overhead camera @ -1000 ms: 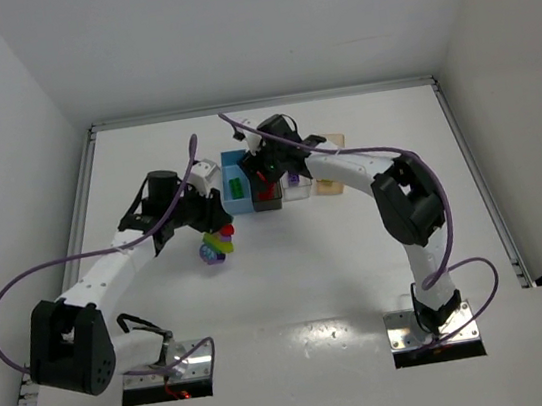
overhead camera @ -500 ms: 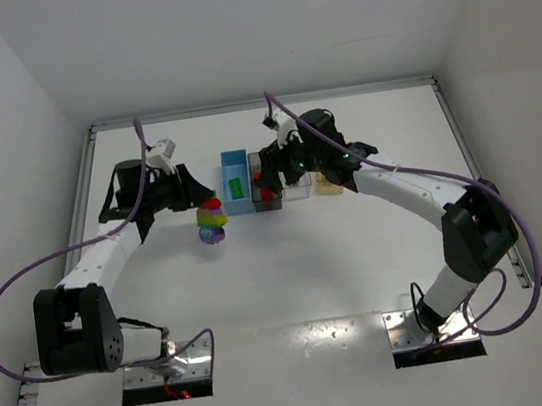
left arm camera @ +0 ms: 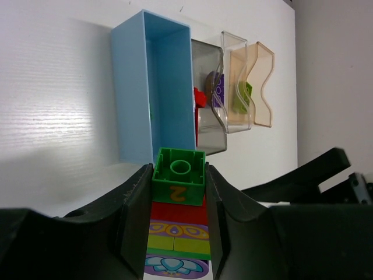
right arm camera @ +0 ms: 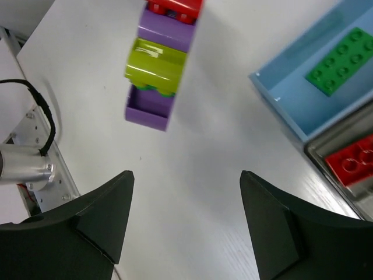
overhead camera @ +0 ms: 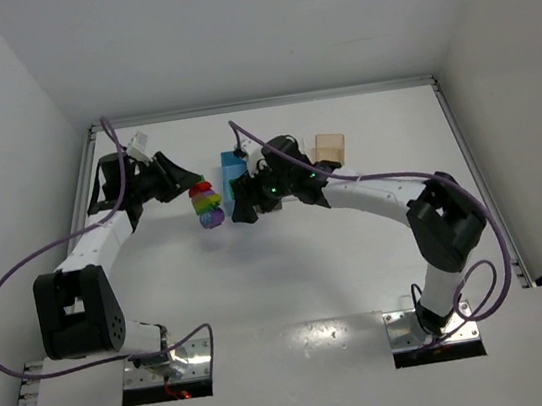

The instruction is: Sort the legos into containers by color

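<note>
Left gripper (left arm camera: 178, 182): jaws clamped on a multicoloured stack of studded plastic bricks (right arm camera: 162, 58), held just left of the opaque blue rectangular bin (left arm camera: 133, 93). Right gripper (right arm camera: 186, 175): jaws spread wide, empty, near the stack. A flat green plate (right arm camera: 338, 61) lies in the blue bin. A red brick (right arm camera: 352, 163) sits in the adjoining smoky grey bin (left arm camera: 210, 137).

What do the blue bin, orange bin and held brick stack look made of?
Blue bin: likely moulded plastic, opaque, satin; even colour, thin straight walls. Orange bin: translucent glossy plastic; the table shows through its walls. Brick stack: hard plastic, probably; crisp moulded edges, printed faces.
</note>
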You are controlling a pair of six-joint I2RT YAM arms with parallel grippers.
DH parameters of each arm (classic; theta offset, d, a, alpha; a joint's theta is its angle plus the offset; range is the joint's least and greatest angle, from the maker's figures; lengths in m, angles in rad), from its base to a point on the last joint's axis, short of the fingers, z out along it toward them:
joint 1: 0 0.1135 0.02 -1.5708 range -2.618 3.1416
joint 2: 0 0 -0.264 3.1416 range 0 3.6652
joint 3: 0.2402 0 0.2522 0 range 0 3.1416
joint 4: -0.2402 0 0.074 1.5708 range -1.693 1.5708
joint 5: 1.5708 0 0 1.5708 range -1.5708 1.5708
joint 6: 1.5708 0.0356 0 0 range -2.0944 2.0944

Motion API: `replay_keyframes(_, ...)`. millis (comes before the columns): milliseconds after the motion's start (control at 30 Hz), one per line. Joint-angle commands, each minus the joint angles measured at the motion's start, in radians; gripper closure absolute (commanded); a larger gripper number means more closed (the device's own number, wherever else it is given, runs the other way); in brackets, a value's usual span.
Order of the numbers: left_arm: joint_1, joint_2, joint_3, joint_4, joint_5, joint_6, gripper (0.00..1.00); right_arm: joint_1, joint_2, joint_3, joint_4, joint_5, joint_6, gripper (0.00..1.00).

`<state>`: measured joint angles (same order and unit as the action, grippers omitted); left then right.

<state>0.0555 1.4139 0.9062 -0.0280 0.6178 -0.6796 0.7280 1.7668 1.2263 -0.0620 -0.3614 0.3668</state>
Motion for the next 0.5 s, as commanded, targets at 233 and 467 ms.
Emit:
replay_keyframes(233,0.015,-0.044,0.025,0.031,0.007,-0.066,0.97,0.103,0.066,0.163,0.021,0.121,0.003,0.2)
replay_keyframes(467,0.043,-0.053,0.005,0.051,0.028,-0.089,0.98,0.137,0.117,0.196,0.021,0.222,0.015,0.19)
